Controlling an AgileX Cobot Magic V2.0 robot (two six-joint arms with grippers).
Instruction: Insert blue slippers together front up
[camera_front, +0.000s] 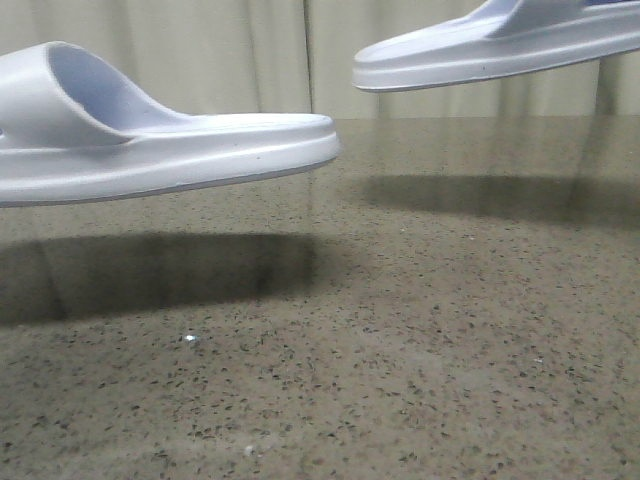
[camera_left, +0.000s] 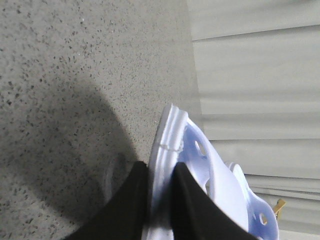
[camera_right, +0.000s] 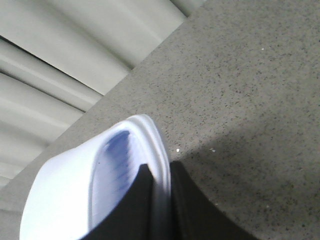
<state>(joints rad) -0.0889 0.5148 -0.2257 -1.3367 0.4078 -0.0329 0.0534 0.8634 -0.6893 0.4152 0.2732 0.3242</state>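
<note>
Gripping one slipper each, the left gripper (camera_left: 160, 200) and right gripper (camera_right: 161, 205) held the blue slippers (camera_front: 170, 150) clamped above the table (camera_front: 400, 350).

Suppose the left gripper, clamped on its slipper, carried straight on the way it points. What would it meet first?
Judging from its wrist view, the left gripper points past its slipper toward the speckled tabletop. Nothing nearer shows; depth is unclear.
</note>
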